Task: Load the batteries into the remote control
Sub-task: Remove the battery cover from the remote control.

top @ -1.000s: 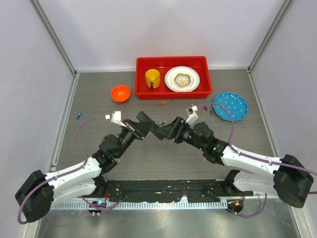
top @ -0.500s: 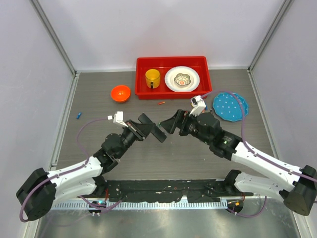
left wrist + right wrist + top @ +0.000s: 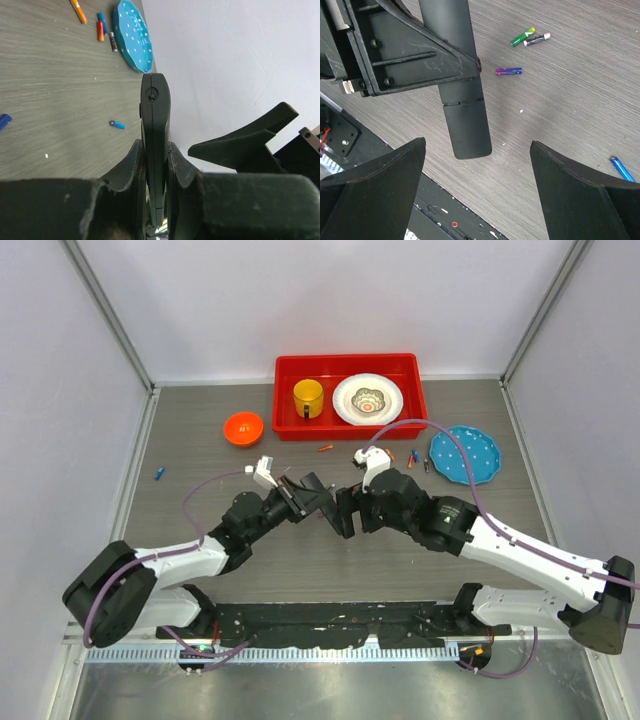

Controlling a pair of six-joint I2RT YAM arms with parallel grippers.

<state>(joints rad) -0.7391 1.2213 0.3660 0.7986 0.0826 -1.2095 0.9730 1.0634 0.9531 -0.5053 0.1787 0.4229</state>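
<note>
Currently the left end effector [image 3: 156, 152] is clamped on the remote control [image 3: 155, 107], holding it edge-up above the tabletop [image 3: 55, 115], near the middle. The right end effector [image 3: 477, 147] faces the remote's free end with its fingers spread wide, touching nothing. The batteries [image 3: 412, 458] lie loose on the tabletop: several just beside the blue plate [image 3: 465, 453], a purple battery [image 3: 508, 71] and a green battery [image 3: 522, 36] nearer the remote.

Left fingers [image 3: 131, 167] closed; right fingers [image 3: 380, 187] apart.
</note>
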